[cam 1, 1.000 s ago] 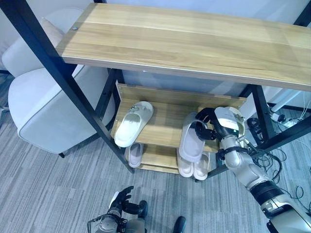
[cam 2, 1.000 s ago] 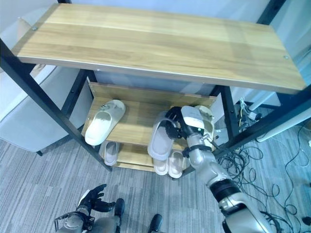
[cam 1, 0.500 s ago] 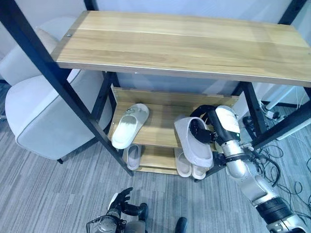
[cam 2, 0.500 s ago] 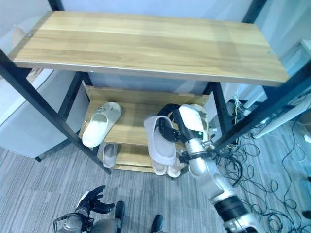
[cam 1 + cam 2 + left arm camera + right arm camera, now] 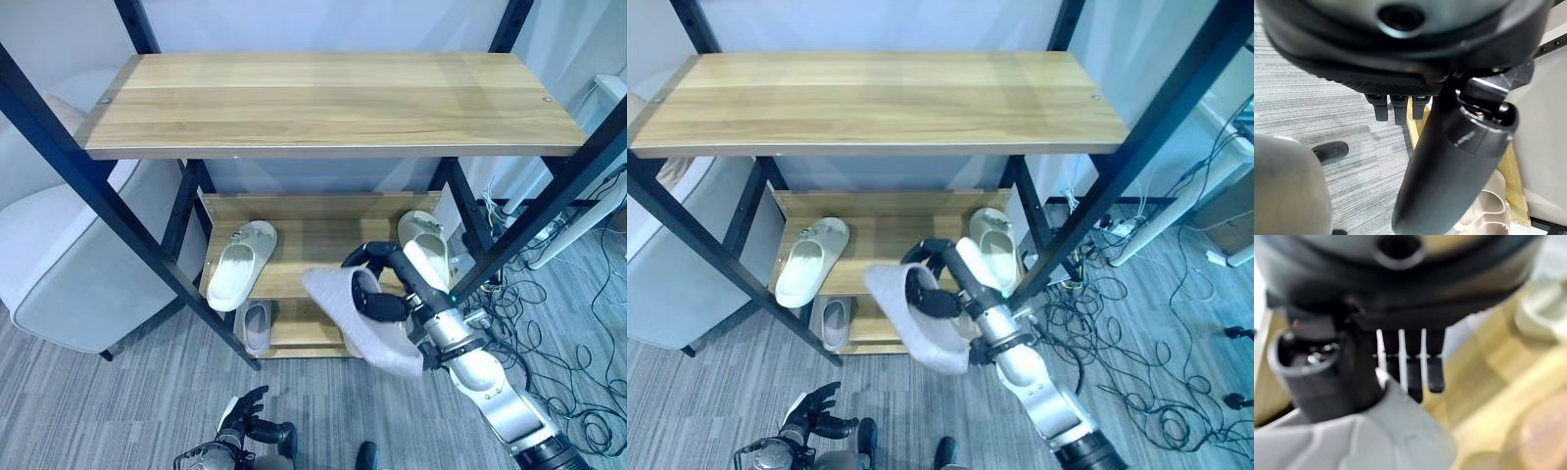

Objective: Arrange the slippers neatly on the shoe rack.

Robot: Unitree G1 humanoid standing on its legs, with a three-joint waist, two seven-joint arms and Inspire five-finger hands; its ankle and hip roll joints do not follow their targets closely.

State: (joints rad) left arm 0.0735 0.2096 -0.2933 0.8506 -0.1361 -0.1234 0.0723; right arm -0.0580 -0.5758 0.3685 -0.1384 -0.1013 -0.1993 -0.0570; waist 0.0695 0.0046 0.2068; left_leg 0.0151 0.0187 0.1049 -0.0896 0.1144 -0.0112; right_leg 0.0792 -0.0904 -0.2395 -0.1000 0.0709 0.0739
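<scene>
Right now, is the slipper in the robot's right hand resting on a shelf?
No, the right hand holds the grey slipper in the air, in front of the shoe rack.

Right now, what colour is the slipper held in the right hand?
Pale grey slipper, clearest in the left eye view.

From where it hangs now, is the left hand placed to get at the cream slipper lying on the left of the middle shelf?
Probably not as it stands. The left hand hangs beside the robot's leg, back from the wooden middle shelf where the cream slipper lies, empty with relaxed fingers. Nothing blocks the shelf's front there, so reaching forward should open the way.
</scene>
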